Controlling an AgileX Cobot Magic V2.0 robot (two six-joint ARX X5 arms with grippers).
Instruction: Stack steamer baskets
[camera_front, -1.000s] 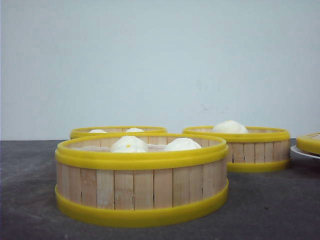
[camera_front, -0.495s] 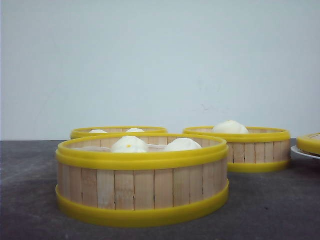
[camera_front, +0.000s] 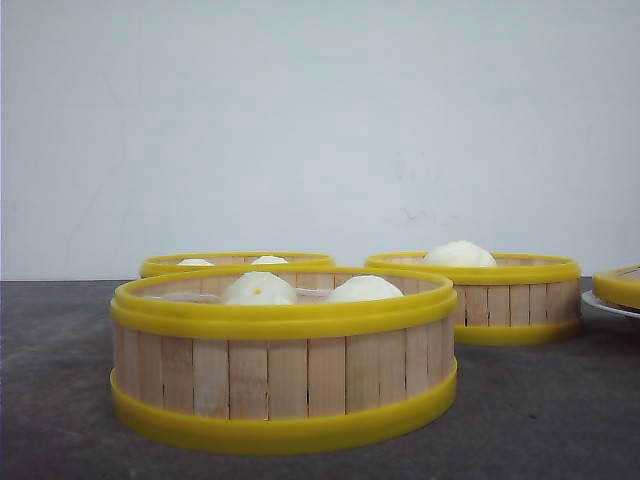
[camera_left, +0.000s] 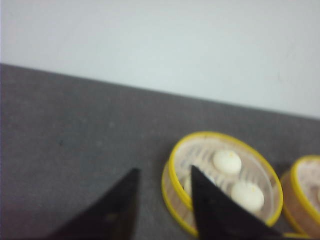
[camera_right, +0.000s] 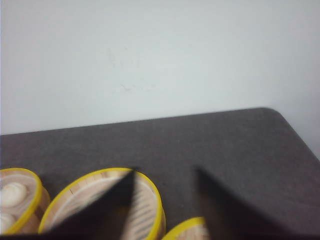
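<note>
Three steamer baskets stand apart on the dark table, none stacked. The nearest one (camera_front: 285, 360) holds white buns; one sits behind it at the left (camera_front: 237, 262) and one at the back right (camera_front: 490, 295). No gripper shows in the front view. In the left wrist view my left gripper (camera_left: 162, 172) is open and empty, above the table beside a bun-filled basket (camera_left: 200, 152); one finger overlaps its rim. My right gripper (camera_right: 165, 170) is open and empty; one finger hides part of a basket (camera_right: 142, 212). Another basket (camera_right: 27, 187) shows at that view's edge.
At the far right a flat yellow lid (camera_front: 620, 285) rests on a white plate (camera_front: 605, 303). A yellow rim (camera_right: 187, 227) shows beside my right gripper's fingers; I cannot tell what it belongs to. The table's rounded corner (camera_right: 272, 112) lies beyond. A pale wall backs the table.
</note>
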